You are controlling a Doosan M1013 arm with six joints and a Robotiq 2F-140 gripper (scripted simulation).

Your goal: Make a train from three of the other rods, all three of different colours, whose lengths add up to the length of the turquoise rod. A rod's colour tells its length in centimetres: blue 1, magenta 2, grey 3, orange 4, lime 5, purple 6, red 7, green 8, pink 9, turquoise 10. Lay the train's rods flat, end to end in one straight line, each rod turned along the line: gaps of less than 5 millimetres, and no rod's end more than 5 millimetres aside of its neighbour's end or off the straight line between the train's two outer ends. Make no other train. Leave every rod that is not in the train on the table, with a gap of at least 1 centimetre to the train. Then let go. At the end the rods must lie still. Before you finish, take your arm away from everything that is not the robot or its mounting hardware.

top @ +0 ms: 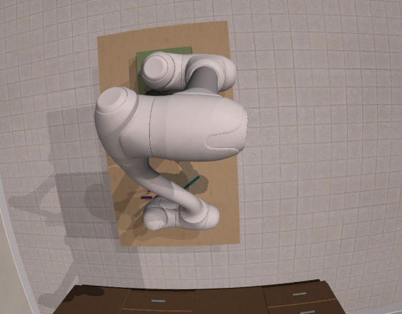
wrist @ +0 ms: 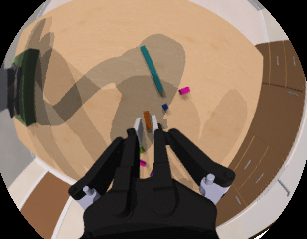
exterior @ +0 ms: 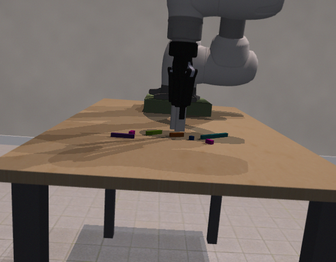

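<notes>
Hovering narrowly open, the empty claw (exterior: 177, 130) (wrist: 147, 122) partly hides the wrist view's lime rod (exterior: 153, 132) (wrist: 142, 150).

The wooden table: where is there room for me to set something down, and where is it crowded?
In the exterior view, there seems to be room from the nearer magenta rod to the table's near edge, and right of the turquoise rod. Crowded: between the lime rod and the blue rod, where the gripper hovers.
</notes>
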